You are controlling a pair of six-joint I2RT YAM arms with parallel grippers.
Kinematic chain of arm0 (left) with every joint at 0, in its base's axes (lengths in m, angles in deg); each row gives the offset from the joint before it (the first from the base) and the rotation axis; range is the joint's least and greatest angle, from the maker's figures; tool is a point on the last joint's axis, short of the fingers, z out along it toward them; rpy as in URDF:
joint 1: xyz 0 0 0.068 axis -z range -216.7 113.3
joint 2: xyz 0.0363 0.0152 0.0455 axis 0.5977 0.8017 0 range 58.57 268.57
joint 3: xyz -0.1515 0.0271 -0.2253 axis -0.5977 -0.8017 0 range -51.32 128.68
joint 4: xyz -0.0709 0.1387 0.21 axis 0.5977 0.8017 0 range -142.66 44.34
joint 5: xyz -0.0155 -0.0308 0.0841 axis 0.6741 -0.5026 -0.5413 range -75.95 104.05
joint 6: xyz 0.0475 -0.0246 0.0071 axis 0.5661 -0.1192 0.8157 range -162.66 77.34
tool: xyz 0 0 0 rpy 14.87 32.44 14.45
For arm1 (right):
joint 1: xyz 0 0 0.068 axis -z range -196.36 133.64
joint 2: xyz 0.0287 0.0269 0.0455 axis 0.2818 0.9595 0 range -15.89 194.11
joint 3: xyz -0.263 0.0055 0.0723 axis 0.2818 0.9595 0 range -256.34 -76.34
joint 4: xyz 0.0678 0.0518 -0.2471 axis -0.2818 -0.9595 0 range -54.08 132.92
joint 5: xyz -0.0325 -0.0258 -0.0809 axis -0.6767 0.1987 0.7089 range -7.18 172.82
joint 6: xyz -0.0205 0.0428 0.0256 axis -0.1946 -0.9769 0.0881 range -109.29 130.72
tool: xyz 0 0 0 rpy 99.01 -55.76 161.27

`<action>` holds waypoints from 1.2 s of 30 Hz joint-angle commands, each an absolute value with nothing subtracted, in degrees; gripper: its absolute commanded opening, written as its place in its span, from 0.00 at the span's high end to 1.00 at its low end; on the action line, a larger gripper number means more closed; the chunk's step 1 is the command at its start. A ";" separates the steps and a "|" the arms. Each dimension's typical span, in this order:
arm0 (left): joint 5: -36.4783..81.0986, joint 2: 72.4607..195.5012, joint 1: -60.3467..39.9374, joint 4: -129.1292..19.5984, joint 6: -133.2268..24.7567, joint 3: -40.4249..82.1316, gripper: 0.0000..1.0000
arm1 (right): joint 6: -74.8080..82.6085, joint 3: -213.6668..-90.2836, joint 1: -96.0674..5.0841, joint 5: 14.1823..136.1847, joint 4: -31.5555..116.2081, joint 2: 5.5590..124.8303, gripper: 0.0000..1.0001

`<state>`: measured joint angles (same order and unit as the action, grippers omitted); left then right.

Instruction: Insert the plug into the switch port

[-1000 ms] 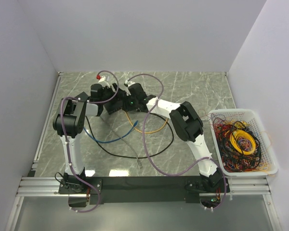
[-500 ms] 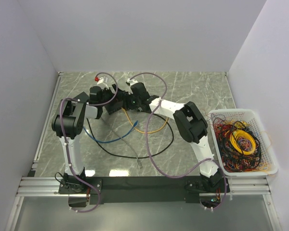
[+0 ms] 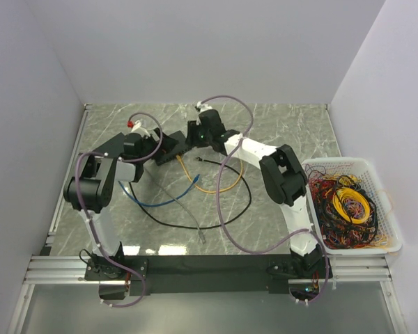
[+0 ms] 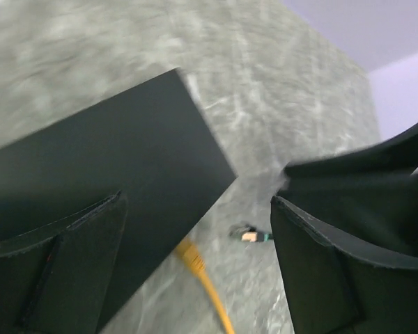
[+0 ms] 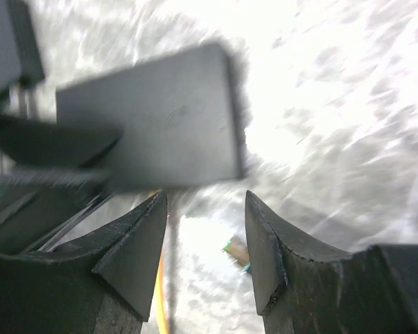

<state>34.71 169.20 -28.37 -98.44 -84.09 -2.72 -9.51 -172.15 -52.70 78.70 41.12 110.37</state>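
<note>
Found the left pincer [image 4: 196, 200] spread wide and empty, the right pincer [image 5: 205, 197] parted too, gripping nothing. Saw both poised over the oblong dark-grey box [image 4: 125, 139] on the grey marbled desk [image 4: 285, 90]. Traced the thin orange-yellow cable [image 4: 212, 299] to the box's edge, its small plug [image 4: 186, 250] touching there; could not tell whether seated. Noted 1 small green-tipped connector [image 4: 249, 236] lying just beside.

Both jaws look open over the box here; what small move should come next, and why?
Probably draw the left gripper straight back, clear of the dark-grey box. It and the right gripper stand open, holding nothing, and the orange cable ends at the box's edge, seemingly plugged in, though the port is hidden.
</note>
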 commanded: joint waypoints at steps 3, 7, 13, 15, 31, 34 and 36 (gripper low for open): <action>18.66 159.39 -28.00 -85.47 -84.76 -6.58 0.09 | -10.91 -179.25 -50.29 78.43 39.50 111.29 0.44; 14.93 159.38 -27.65 -80.18 -84.84 -5.53 0.10 | -11.26 -181.71 -49.15 77.20 38.36 113.13 0.44; 10.73 160.44 -26.51 -77.80 -85.46 -4.56 0.10 | -12.84 -188.83 -47.39 75.01 34.66 118.14 0.44; 9.84 160.18 -26.42 -76.84 -85.89 -4.12 0.11 | -13.28 -191.20 -46.87 74.04 33.79 119.81 0.43; 7.98 163.16 -24.31 -74.89 -86.95 -1.48 0.11 | -16.79 -194.56 -46.33 67.19 32.81 123.77 0.43; 9.21 164.30 -24.14 -75.60 -86.78 -0.78 0.11 | -19.07 -194.11 -46.25 65.43 33.43 124.65 0.43; 9.57 164.83 -23.96 -75.78 -86.60 -0.16 0.11 | -20.13 -193.68 -46.34 64.98 33.52 125.00 0.43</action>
